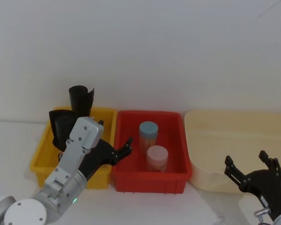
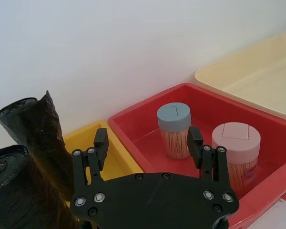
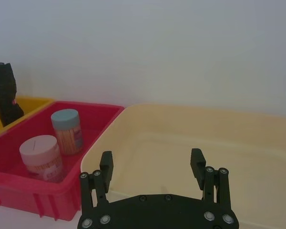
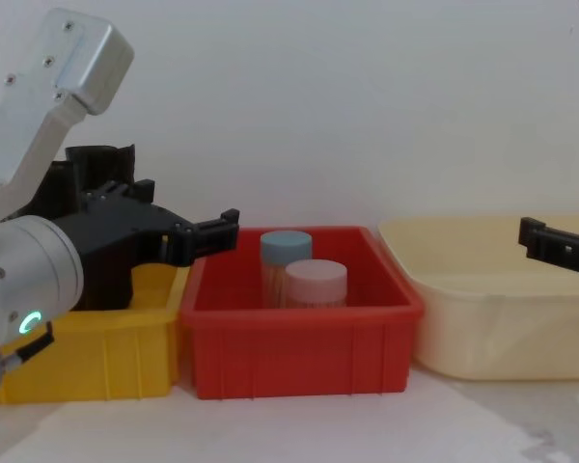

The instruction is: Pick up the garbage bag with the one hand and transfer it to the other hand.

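The garbage bag (image 1: 60, 126), a black cylindrical roll, stands upright in the yellow bin (image 1: 40, 154), in front of another black roll with a flared top (image 1: 82, 99). In the left wrist view the garbage bag (image 2: 19, 191) is close beside the flared roll (image 2: 35, 129). My left gripper (image 1: 114, 133) hovers to the right of both rolls, over the yellow bin's right wall. It is open and empty (image 2: 148, 138). My right gripper (image 1: 246, 159) is open and empty too, hovering above the near edge of the cream tray (image 3: 151, 157).
A red bin (image 1: 150, 180) sits between the yellow bin and the cream tray (image 1: 234, 126). It holds a blue-lidded jar (image 1: 148, 133) and a pink-lidded jar (image 1: 157, 157) of sticks. A white wall runs right behind the bins.
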`<action>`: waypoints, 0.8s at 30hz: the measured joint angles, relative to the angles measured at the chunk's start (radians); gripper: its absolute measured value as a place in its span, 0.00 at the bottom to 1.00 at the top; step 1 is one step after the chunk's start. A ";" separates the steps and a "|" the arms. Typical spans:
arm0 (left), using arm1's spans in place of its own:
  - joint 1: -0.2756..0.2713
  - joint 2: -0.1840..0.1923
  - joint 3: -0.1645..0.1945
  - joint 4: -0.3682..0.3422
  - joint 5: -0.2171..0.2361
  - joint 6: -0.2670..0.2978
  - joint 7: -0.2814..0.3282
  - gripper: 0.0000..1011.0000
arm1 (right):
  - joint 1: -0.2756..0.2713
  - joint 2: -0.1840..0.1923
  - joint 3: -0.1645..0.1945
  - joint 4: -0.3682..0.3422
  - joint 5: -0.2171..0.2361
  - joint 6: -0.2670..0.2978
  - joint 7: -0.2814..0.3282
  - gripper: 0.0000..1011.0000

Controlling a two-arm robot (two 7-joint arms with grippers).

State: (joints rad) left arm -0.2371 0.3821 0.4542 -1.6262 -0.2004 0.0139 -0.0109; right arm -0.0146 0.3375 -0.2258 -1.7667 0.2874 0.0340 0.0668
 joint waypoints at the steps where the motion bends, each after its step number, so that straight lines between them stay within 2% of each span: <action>1: 0.000 0.000 0.000 0.000 0.000 0.000 0.000 0.99 | 0.000 0.000 0.000 0.000 0.000 0.000 0.000 0.99; 24: 0.000 0.000 0.000 0.000 0.000 0.000 0.000 0.99 | 0.000 0.000 0.000 0.000 0.000 0.000 0.000 0.99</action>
State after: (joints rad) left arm -0.2371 0.3821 0.4543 -1.6262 -0.2005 0.0139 -0.0109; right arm -0.0146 0.3375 -0.2258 -1.7667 0.2873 0.0341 0.0668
